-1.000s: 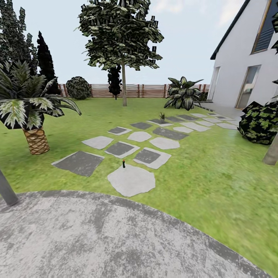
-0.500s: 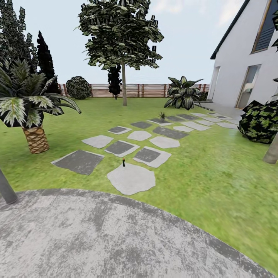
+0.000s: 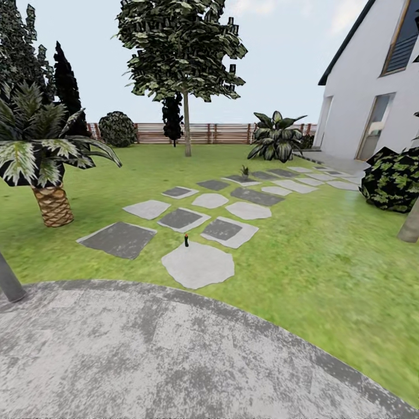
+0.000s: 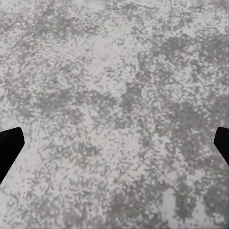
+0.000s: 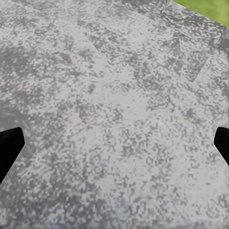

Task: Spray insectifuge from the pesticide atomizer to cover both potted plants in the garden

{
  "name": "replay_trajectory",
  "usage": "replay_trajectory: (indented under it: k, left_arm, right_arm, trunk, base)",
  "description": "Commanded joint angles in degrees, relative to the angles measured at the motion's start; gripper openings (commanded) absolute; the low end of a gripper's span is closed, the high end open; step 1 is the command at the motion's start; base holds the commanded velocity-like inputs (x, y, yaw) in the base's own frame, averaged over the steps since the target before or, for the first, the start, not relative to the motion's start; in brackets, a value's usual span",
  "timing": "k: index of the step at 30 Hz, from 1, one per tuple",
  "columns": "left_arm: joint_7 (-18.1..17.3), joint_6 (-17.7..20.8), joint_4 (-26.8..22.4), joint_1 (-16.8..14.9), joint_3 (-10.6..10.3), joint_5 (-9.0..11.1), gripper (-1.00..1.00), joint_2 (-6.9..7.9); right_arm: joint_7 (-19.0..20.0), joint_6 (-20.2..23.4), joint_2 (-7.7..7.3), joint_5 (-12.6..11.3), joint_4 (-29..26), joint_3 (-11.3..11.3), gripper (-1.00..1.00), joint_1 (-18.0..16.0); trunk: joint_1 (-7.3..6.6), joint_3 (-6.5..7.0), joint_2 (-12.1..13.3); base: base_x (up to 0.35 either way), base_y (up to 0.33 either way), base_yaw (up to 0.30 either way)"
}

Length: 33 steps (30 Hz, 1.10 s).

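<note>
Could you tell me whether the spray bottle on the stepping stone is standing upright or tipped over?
Upright: the spray bottle rises as a thin vertical shape from the pale slab.

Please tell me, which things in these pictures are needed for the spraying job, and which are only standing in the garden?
For the job:
- spray bottle, upright on the nearest pale slab
- small potted plant, far along the slab path
- both grippers, fingers spread wide, empty, over the patio

Only standing there:
- palm
- tall tree
- fence
- house
- dark bush
</note>
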Motion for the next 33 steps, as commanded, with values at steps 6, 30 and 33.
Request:
replay_trajectory:
  k: [6, 30, 33]
  left_arm:
    - [-0.04, -0.18, 0.05, -0.04, 0.17, 0.07, 1.00, -0.01]
    - [-0.04, -0.55, 0.05, -0.01, 0.18, 0.07, 1.00, -0.01]
    - [-0.04, -0.84, 0.05, -0.03, 0.17, 0.07, 1.00, -0.01]
  right_arm:
    - [-0.05, -0.17, 0.00, 0.07, 0.04, 0.00, 1.00, -0.03]
    - [-0.07, -0.22, 0.00, -0.02, -0.02, 0.00, 1.00, -0.03]
    - [-0.07, -0.25, 0.00, -0.02, -0.04, 0.06, 1.00, -0.03]
  trunk:
    - [1.32, -1.68, -2.44]
    - [5.27, -7.04, -9.66]
    - [5.27, -7.12, -9.66]
  base:
    - [0.000, 0.000, 0.000]
    - [0.003, 0.000, 0.000]
    - [0.204, 0.000, 0.000]
